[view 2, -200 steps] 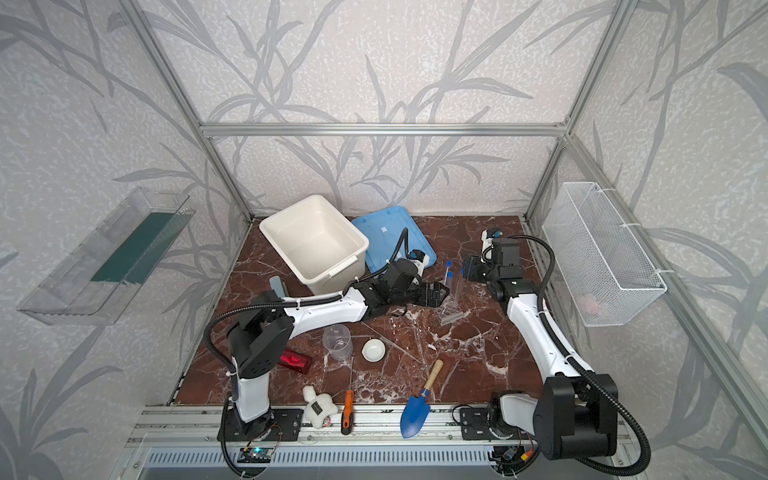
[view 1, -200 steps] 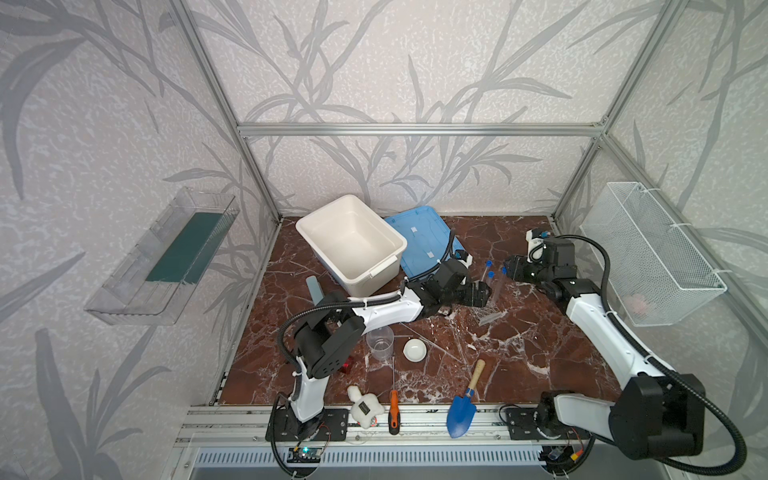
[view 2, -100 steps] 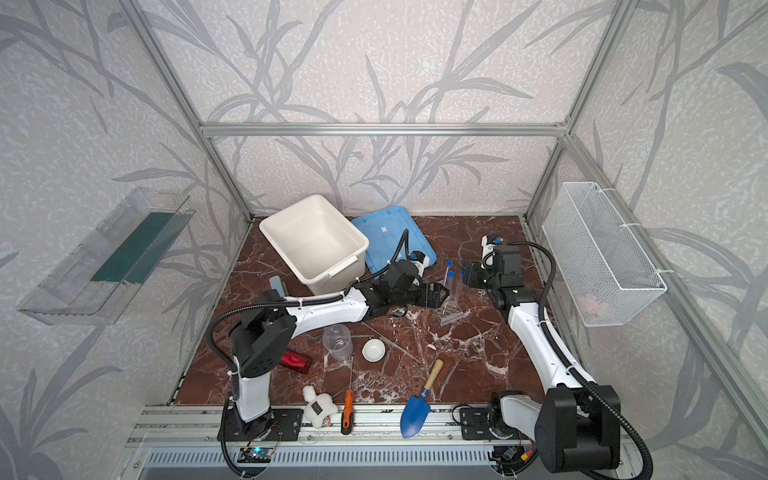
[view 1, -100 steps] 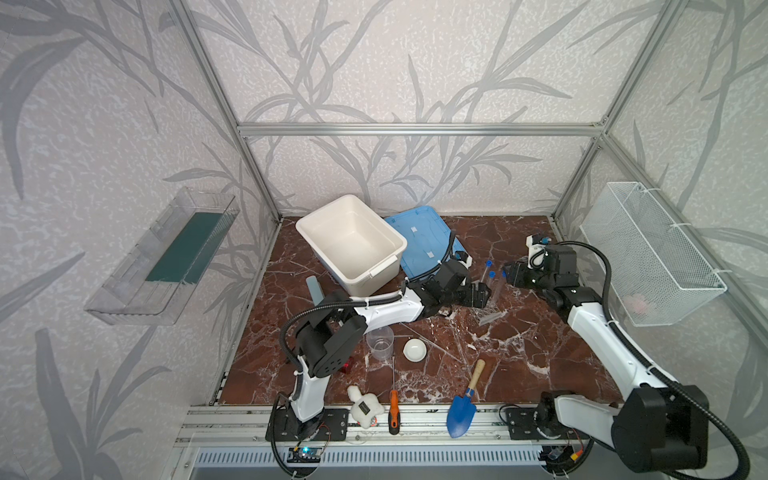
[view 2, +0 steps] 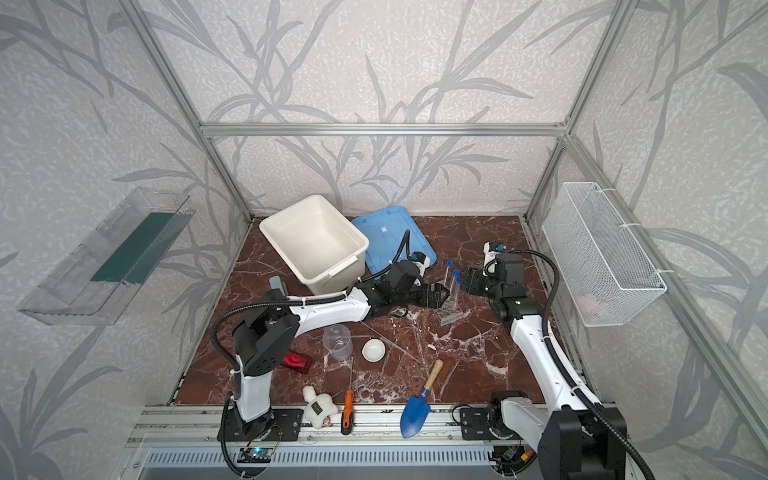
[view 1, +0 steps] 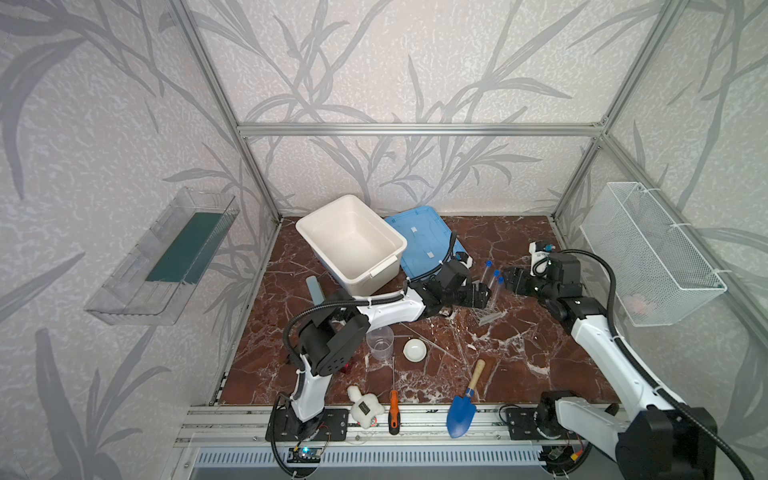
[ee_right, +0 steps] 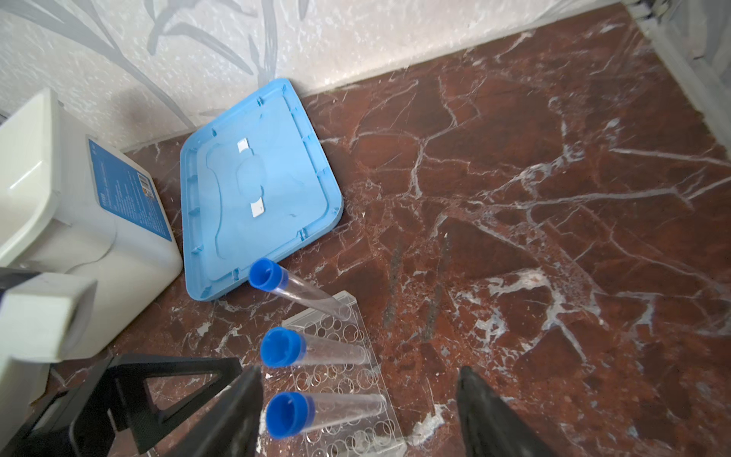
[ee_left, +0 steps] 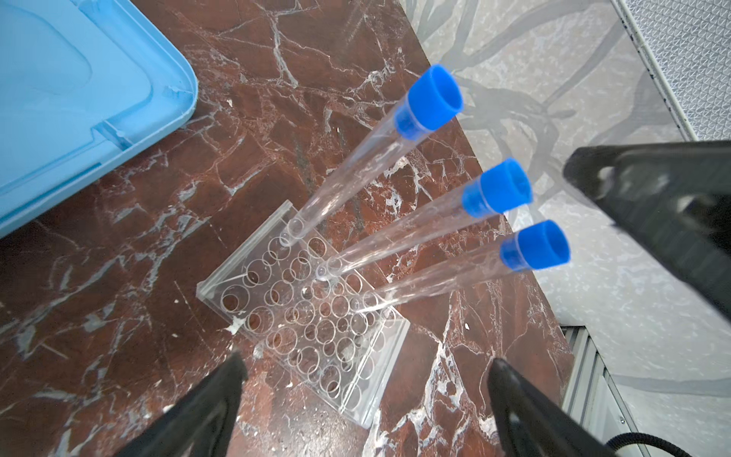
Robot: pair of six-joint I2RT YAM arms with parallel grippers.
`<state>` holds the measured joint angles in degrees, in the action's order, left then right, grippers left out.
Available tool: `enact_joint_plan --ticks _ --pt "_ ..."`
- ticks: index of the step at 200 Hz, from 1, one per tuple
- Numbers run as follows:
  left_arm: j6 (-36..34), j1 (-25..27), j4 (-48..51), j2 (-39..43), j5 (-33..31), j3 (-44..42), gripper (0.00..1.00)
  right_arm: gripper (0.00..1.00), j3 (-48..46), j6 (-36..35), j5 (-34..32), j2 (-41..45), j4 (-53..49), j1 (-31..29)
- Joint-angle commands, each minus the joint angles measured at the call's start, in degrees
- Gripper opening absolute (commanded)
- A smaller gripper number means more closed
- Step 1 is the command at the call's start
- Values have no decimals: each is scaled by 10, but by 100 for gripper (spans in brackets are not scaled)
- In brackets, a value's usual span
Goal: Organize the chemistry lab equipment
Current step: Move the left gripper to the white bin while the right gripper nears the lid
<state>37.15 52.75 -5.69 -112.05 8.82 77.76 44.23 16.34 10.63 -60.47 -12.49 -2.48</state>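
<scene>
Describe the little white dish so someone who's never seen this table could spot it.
Find the big white tub at the back of the marble table, then come forward to the clear beaker. The dish sits just right of it, low, round and solid white, where the beaker is tall and see-through.

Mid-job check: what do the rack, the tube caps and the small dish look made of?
Rack: clear glossy plastic, likely acrylic; floor shows through. Tube caps: matte opaque blue plastic or rubber. Small dish: smooth white, ceramic or plastic; unclear.
</scene>
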Motion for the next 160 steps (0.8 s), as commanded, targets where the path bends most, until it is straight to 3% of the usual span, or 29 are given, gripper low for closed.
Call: enact_joint_plan --ticks 1,34,60,93,115,130,141,160 --pt "-14 -2 23 70 -12 -4 98 99 31 2 -1 48 -27 0" --pt "-42 -4 129 164 -49 -3 99 99 72 -20 77 76 -78 0" --pt "-75 -28 274 235 -81 44 98 99 86 -26 117 107 -86 -31" --pt "-73 -121 408 311 -74 88 98 99 130 -77 21 111 -131 -154" --pt "-72 -167 491 334 -152 103 97 99 142 -117 -36 101 -129 -252" --pt "-63 -212 536 336 -173 110 95 99 150 -126 -67 89 -119 -315" --pt "-52 -259 557 337 -150 109 98 99 160 -127 -93 76 -114 -362" --pt "-39 -350 552 337 -45 82 99 99 163 -128 -96 47 -79 -416"
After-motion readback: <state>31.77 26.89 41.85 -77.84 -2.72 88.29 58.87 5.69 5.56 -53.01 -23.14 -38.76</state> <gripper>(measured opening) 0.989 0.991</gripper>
